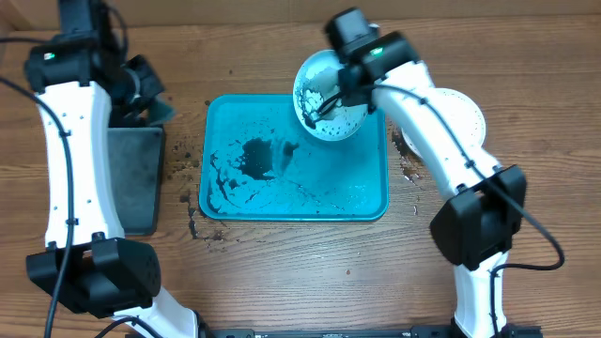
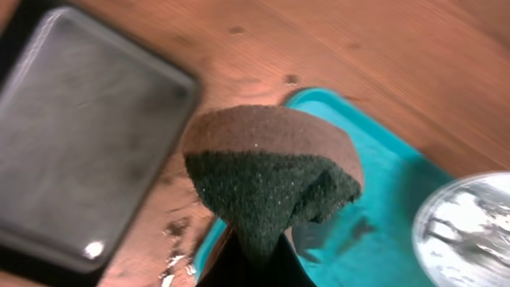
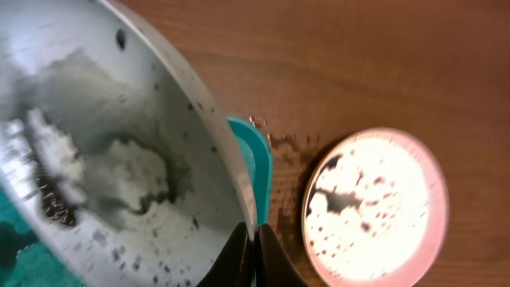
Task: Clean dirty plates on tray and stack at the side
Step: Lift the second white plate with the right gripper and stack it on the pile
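Right gripper (image 1: 369,87) is clamped on the rim of a speckled plate (image 1: 349,120), holding it tilted above the tray's (image 1: 282,202) far right corner. The sponge (image 2: 271,171) is well off to the left, pinched in the left gripper (image 2: 253,259) near the grey tray (image 1: 131,178). A second plate (image 1: 465,113), also dirty, sits on the table (image 1: 282,282) just right of the tray.

Black grime over turquoise, pale blue and white.

The tray (image 1: 357,188) is bright turquoise, streaked with black smears and one dark blotch. The blue plate (image 1: 324,127) is very pale, peppered with black specks; the white plate (image 3: 374,207) has black spots and a pinkish edge. The sponge (image 2: 271,175) is brown over dark green. The grey tray (image 1: 131,178) is black-rimmed; the counter (image 1: 300,272) is brown wood-grain.
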